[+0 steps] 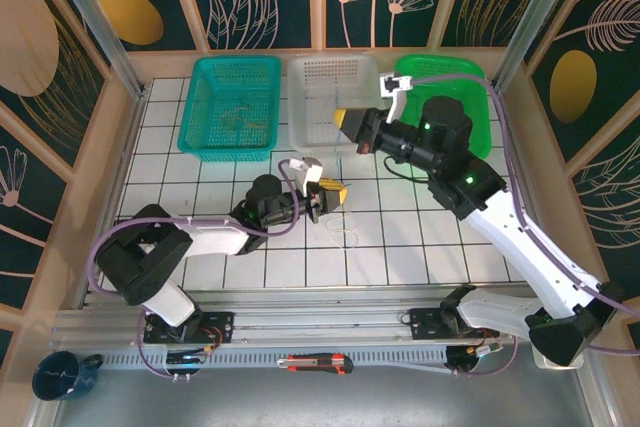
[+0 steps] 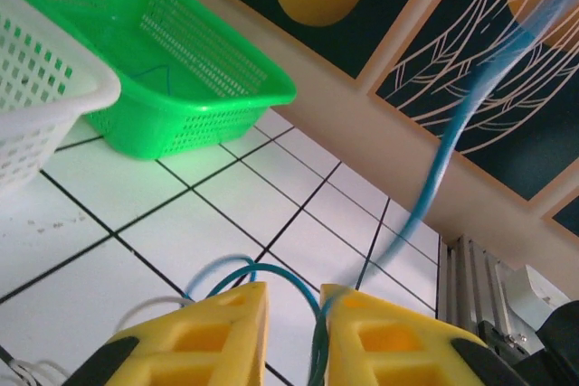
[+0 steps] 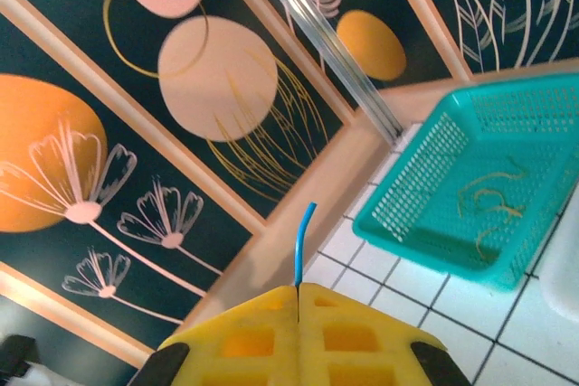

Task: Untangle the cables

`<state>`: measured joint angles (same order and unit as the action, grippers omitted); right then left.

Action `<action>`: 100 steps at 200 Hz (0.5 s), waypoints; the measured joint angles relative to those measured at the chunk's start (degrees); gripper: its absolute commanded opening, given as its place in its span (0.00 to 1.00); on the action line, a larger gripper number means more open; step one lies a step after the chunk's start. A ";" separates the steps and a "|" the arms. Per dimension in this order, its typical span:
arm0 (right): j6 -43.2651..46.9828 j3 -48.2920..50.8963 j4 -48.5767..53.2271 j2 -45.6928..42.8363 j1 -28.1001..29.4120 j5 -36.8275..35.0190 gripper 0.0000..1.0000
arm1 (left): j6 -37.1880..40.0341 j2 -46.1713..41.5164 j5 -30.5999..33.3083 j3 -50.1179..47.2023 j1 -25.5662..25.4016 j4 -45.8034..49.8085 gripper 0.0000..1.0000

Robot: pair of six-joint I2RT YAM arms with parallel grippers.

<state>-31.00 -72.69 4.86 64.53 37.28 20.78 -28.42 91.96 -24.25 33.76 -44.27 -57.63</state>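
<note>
Left wrist view: yellow fingers of left gripper (image 2: 294,291) narrowly parted, thin blue cable (image 2: 450,126) running through the gap and up to the right, not visibly pinched. Right wrist view: right gripper (image 3: 298,288) closed tight on the blue cable's end. Top external view: thin whitish cable loops (image 1: 347,234) lying on white tiled table (image 1: 400,257), just beside left gripper.

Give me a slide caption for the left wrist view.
Parted yellow left fingers straddle the blue cable above white tiles, green basket behind.
</note>
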 measured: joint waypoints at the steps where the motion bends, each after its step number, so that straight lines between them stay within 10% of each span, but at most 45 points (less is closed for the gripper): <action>1: -0.04 -0.11 -0.07 0.00 -0.11 0.02 0.00 | -0.02 0.11 -0.04 -0.04 0.00 -0.13 0.27; 100: -2.89 -3.08 -3.91 1.14 -3.26 3.02 0.00 | -3.50 7.76 -1.33 -3.98 0.00 -6.01 0.32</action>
<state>-33.89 -75.77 0.95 65.67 34.02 23.79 -31.92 99.72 -25.58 29.78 -44.27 -63.64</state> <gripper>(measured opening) 0.046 0.316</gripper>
